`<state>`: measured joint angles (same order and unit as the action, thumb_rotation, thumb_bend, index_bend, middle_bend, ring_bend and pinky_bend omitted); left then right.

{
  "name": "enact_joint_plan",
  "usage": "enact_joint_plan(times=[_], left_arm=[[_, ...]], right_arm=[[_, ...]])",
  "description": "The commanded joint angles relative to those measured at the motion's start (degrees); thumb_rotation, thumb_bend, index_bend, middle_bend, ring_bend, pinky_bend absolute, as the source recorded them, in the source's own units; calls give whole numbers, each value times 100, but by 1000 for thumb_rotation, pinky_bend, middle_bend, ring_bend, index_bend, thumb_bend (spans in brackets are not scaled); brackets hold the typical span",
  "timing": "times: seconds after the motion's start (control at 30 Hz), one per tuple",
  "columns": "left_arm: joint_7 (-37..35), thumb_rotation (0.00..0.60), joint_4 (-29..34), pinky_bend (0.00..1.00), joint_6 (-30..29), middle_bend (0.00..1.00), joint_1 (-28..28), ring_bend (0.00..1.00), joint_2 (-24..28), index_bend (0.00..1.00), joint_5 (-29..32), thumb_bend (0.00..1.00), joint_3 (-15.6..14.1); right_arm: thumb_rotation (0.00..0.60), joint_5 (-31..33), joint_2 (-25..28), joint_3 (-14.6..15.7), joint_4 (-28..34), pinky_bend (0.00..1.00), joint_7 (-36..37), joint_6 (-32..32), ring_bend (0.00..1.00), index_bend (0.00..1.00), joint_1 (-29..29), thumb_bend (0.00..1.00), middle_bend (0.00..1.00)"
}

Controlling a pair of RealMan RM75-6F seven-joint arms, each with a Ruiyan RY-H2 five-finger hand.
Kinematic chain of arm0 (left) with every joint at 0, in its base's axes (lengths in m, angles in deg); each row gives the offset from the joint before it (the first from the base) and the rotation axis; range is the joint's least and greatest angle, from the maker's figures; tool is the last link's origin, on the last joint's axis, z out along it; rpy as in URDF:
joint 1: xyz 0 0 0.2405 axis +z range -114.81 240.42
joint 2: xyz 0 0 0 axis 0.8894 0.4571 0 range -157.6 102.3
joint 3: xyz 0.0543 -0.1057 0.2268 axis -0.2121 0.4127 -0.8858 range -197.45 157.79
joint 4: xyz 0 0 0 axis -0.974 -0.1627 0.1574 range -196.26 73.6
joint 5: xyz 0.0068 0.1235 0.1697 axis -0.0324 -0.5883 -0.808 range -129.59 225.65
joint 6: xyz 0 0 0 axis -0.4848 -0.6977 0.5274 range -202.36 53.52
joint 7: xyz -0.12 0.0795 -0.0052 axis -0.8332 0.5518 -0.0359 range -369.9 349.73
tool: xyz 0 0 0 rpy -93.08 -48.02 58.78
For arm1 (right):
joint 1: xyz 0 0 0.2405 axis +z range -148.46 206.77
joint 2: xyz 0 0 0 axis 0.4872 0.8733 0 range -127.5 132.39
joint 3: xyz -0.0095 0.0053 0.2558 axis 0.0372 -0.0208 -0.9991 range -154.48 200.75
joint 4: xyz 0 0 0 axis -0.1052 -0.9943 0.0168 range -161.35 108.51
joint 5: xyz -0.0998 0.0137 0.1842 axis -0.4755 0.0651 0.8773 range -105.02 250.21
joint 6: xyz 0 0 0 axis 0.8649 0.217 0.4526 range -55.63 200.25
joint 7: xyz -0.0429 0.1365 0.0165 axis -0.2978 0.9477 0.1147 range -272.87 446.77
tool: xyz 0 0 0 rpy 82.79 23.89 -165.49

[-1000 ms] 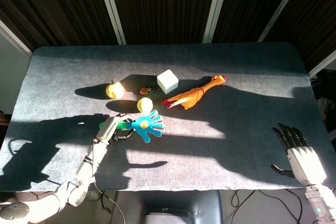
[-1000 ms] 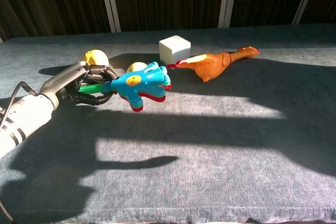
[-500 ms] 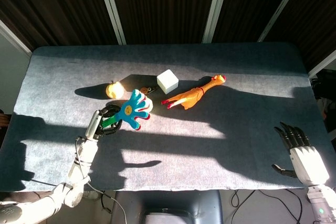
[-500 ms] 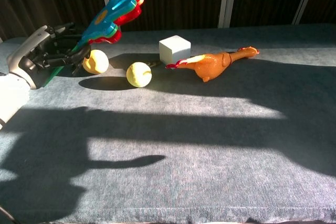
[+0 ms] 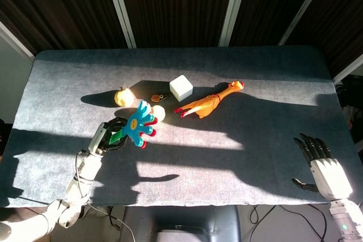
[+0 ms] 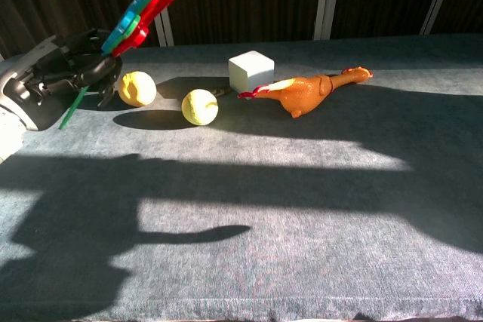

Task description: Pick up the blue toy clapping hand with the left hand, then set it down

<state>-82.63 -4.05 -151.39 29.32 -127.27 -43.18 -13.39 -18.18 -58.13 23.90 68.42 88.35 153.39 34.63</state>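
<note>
Left hand (image 5: 109, 135) grips the green handle of the blue toy clapping hand (image 5: 139, 123), fingers curled round it; toy is lifted off the grey table (image 5: 238, 162), blue-and-red palm tilted up toward 1 o'clock in the chest view (image 6: 143, 5), near the table's 9 o'clock side. Right hand (image 5: 322, 168) at 4 o'clock near the table edge, fingers spread, holding nothing. On the table: two yellow balls (image 6: 136, 88) (image 6: 200, 106) side by side, apart; white cube (image 5: 181, 87) near centre; orange rubber chicken (image 5: 207, 103) at the cube's 3 o'clock; small brown object (image 5: 157, 98) between cube and balls. No containers seen
</note>
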Motion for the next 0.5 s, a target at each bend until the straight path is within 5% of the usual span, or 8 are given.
enact_joint_plan(times=[0.03, 0.17, 0.4, 0.5], left_arm=[[1712, 600, -891, 770, 678, 792, -147, 700, -180, 813, -281, 582, -571], [1230, 600, -574, 771, 591, 794, -170, 700, -11, 813, -19, 585, -294], [-1247, 600, 1221, 761, 159, 801, -80, 700, 624, 813, 936, 607, 1015], [-1941, 600, 1820, 743, -21, 798, 82, 693, 999, 813, 1083, 606, 1349]], right_arm=[[600, -13, 8, 6, -3, 0, 27, -6, 0, 0, 7, 193, 0], [600, 56, -21, -60, -35, 0, -34, 83, 0, 0, -18, 193, 0], [600, 88, -38, -120, -25, 0, -37, 242, 0, 0, -79, 193, 0], [600, 78, -25, -133, -28, 0, 6, 300, 0, 0, -100, 193, 0]])
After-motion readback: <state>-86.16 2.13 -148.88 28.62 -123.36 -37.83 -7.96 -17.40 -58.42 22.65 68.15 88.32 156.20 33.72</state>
